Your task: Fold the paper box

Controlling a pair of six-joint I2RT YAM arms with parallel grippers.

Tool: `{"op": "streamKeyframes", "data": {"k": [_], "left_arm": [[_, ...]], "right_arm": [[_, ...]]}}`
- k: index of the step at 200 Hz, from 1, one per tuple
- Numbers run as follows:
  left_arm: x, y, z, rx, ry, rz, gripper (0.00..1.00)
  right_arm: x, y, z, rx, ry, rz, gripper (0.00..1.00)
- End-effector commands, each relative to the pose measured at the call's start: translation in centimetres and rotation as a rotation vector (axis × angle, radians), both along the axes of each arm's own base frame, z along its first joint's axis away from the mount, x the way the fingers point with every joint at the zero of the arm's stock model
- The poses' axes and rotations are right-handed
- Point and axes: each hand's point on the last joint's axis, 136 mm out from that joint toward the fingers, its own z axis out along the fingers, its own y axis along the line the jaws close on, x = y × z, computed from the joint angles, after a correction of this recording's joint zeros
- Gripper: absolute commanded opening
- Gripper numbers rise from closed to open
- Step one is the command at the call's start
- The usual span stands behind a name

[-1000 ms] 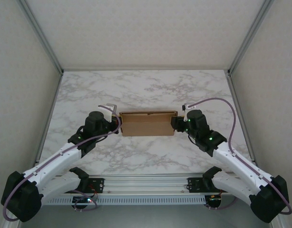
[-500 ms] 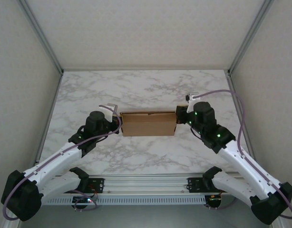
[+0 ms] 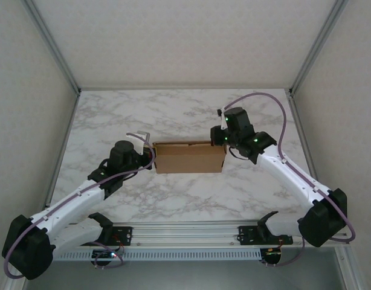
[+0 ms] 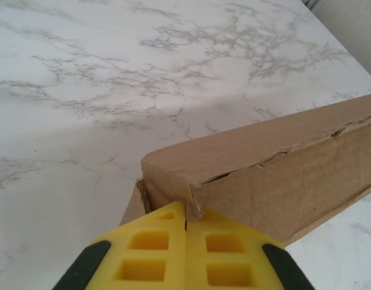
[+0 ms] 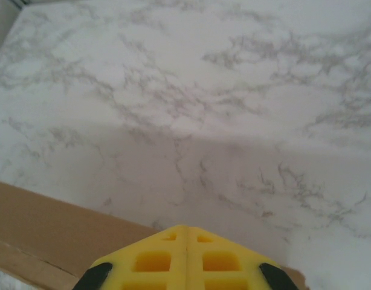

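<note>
One paper box, two arms, two pincers: both pincers closed.

A single paper box lies on the marble bench about midway between the left and right edges, its long sides parallel to the near edge. It is brown and unprinted, and the left wrist view shows a torn, creased seam along its upper edge. The left pincer is closed, its yellow pads meeting in a thin slit with the cardboard's edge pinched between them and its tips against the box's left end corner. The right pincer is also closed, pads together, sitting over the box's right end at the far corner. Whether it touches the cardboard cannot be told.
</note>
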Motion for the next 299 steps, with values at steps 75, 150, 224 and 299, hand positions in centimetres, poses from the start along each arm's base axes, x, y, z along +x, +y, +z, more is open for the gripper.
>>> {"op": "streamKeyframes", "data": {"k": [75, 150, 224, 299], "left_arm": [[-3.2, 1.1, -5.3, 0.137, 0.219, -0.025, 0.12], [-4.0, 1.3, -1.6, 0.054, 0.153, -0.018, 0.33], [-4.6, 0.7, 4.5, -0.066, 0.071, -0.051, 0.24], [-0.4, -1.1, 6.8, -0.143, 0.044, -0.016, 0.13]], "right_arm": [[-2.8, -0.7, -4.7, 0.015, 0.140, -0.007, 0.00], [-2.8, -1.0, -5.7, 0.013, 0.150, -0.034, 0.00], [-2.9, -1.2, -5.6, 0.012, 0.147, -0.040, 0.00], [-3.1, -1.1, -5.8, 0.014, 0.156, -0.037, 0.00]]}}
